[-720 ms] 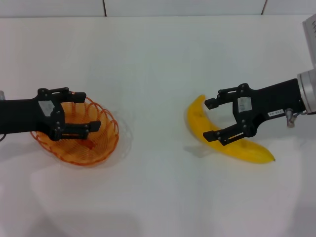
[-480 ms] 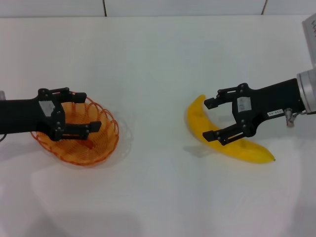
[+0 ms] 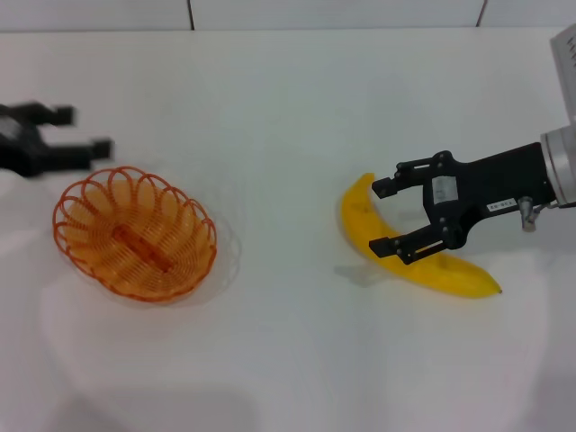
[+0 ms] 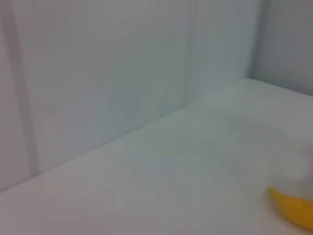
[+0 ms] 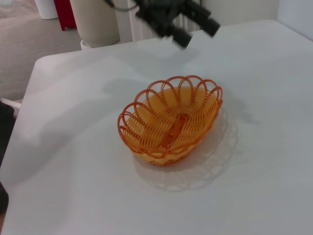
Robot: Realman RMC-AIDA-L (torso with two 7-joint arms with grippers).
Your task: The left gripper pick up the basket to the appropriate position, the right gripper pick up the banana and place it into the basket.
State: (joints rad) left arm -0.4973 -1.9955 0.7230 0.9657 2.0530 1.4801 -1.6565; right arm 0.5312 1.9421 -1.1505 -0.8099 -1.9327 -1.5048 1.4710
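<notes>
The orange wire basket (image 3: 135,234) sits on the white table at the left, empty and free of any grip. My left gripper (image 3: 83,131) is open, blurred, raised behind and to the left of the basket. The right wrist view shows the basket (image 5: 171,122) with the left gripper (image 5: 195,30) beyond it. The yellow banana (image 3: 454,273) lies on the table at the right. My right gripper (image 3: 382,218) is open, its fingers hovering above the banana without closing on it. The banana's tip (image 4: 293,210) shows in the left wrist view.
The white table (image 3: 288,360) has bare surface between basket and banana and at the front. A tiled wall runs along the back. In the right wrist view the table's far edge (image 5: 54,56) gives onto a floor with a beige cylinder (image 5: 95,22).
My left gripper has left the basket, moving up and back to the left with nothing in it. The basket stays in place. The right gripper and banana have not moved.
</notes>
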